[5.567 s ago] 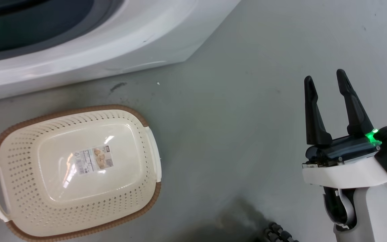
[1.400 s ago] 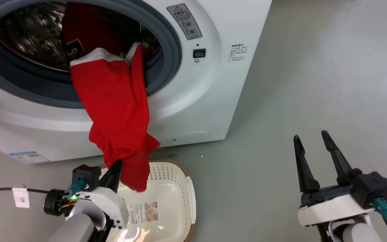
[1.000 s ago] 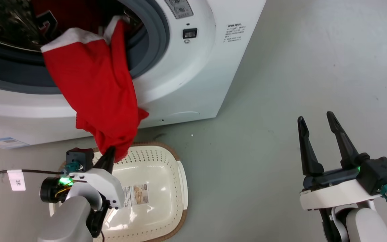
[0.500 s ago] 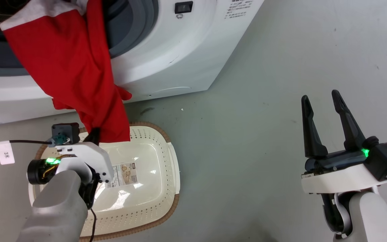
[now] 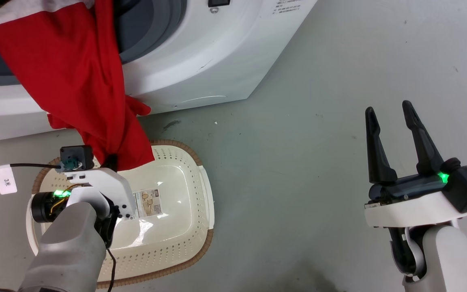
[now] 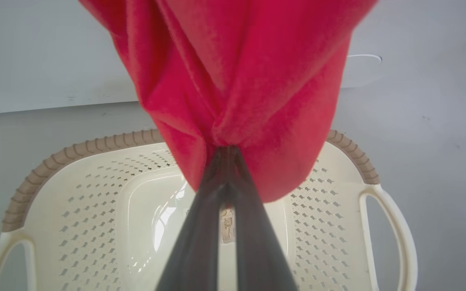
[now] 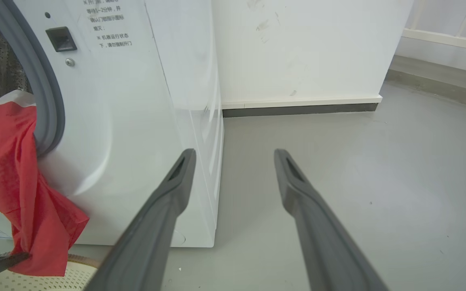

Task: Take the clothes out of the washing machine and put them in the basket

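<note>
Garment of red fabric with white trim trailing out of large white front-loading washing machine, lower end pinched between the 2 clamped-together fingers of left gripper, just over far edge of low cream perforated plastic basket. Wide-spread, empty right gripper over open grey floor, well apart.

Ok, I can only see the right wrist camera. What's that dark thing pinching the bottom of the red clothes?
Observer: That's the left gripper, shut on the lower end of the red garment.
Operator: Is it over the basket?
Observer: Yes, it hangs above the end of the cream basket nearest the washing machine.
Operator: Anything in the basket?
Observer: A label sticker on its bottom, no clothes yet.
</note>
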You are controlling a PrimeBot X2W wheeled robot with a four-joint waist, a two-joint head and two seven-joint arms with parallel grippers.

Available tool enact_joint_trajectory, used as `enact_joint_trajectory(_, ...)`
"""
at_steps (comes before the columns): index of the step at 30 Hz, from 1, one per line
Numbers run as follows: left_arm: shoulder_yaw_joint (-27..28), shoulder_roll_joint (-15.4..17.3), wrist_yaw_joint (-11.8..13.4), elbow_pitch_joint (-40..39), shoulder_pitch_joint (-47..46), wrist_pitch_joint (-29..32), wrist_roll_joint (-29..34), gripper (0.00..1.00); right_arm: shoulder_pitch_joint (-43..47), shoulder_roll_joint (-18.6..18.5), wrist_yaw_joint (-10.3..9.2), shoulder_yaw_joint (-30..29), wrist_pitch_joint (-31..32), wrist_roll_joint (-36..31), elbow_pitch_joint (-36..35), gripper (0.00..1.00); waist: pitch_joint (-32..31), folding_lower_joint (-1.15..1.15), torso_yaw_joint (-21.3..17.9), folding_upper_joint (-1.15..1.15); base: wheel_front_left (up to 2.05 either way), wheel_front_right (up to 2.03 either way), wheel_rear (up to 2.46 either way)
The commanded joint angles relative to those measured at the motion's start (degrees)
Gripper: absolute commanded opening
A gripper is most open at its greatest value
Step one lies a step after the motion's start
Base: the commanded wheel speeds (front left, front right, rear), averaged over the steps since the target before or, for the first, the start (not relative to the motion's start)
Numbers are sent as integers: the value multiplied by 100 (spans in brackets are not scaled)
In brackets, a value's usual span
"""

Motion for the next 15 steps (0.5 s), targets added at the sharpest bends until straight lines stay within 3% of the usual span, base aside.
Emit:
enact_joint_trajectory(1, -8, -3, -19, 31, -43, 3, -15, 0, -129, 10, -4, -16, -14, 47, -15, 100, 15, -1, 1, 0, 0, 0, 0)
enact_joint_trajectory(9, -29, -36, -3, 128, -30, 62, -74, 0, -140, 10, -4, -29, -14, 53, -21, 100, 66, -1, -3, 0, 0, 0, 0)
enact_joint_trajectory(10, -24, -40, -3, 135, -20, 74, -95, 7, -140, 10, -4, -27, -14, 55, -16, 100, 60, -1, -3, 0, 0, 0, 0)
enact_joint_trajectory(11, -44, -42, 1, 138, -9, 69, -79, 70, -134, 10, -4, -27, -14, 55, -8, 100, 45, -1, -1, 0, 0, 0, 0)
enact_joint_trajectory(12, -44, -50, 15, 140, 8, 60, -80, 100, -119, 10, -4, -31, -14, 53, 2, 100, 19, -1, 6, 0, 0, 0, 0)
enact_joint_trajectory(15, -78, -104, -8, 149, 124, 37, -74, 100, -34, 10, -4, -32, -15, 51, 49, 100, -122, -1, 37, 0, 0, 0, 0)
